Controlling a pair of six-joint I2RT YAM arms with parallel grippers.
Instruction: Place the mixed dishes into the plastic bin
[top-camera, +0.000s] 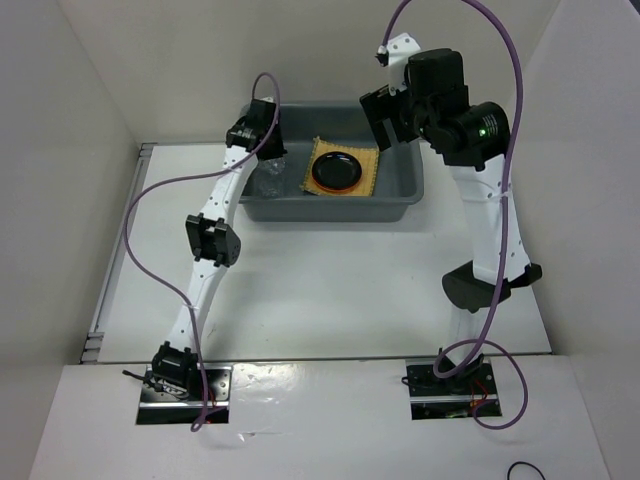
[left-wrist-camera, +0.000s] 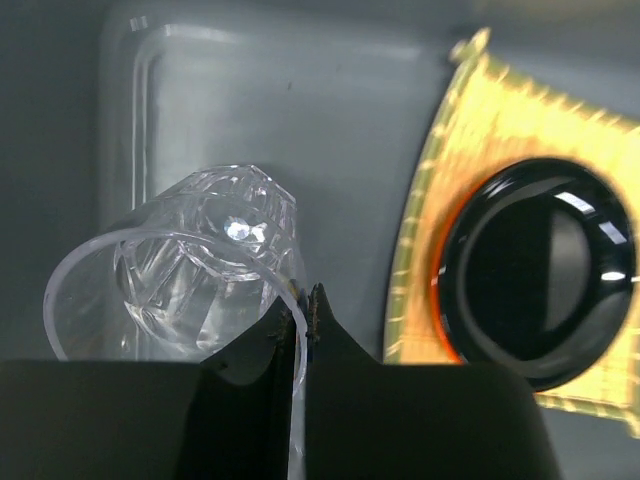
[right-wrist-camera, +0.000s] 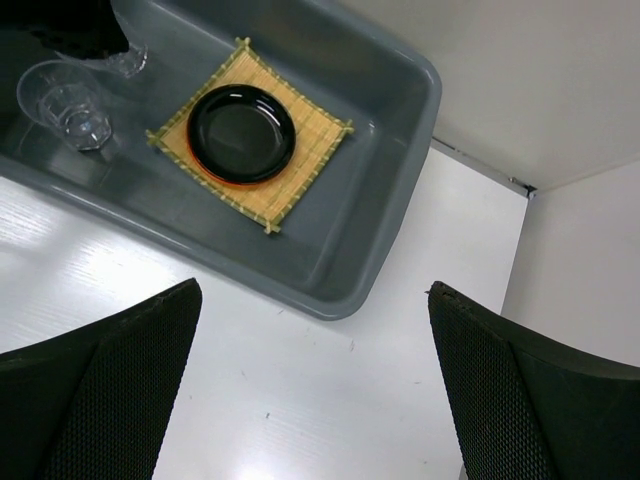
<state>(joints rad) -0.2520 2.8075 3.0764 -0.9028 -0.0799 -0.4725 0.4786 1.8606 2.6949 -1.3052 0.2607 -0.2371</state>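
The grey plastic bin (top-camera: 400, 190) stands at the back of the table. Inside it lies the tan woven mat (top-camera: 368, 178) with the black plate (top-camera: 337, 170) on it. An orange plate's rim (left-wrist-camera: 441, 300) shows under the black plate. My left gripper (left-wrist-camera: 303, 300) is low inside the bin's left end, shut on the rim of a clear cup (left-wrist-camera: 190, 270). The right wrist view shows a second clear cup (right-wrist-camera: 70, 105) standing in the bin beside it. My right gripper (right-wrist-camera: 313, 290) is open and empty, high above the bare table.
Bare white table lies directly below my right gripper. White walls enclose the table on the left, back and right. Both arm bases sit at the near edge, with purple cables looping above the arms.
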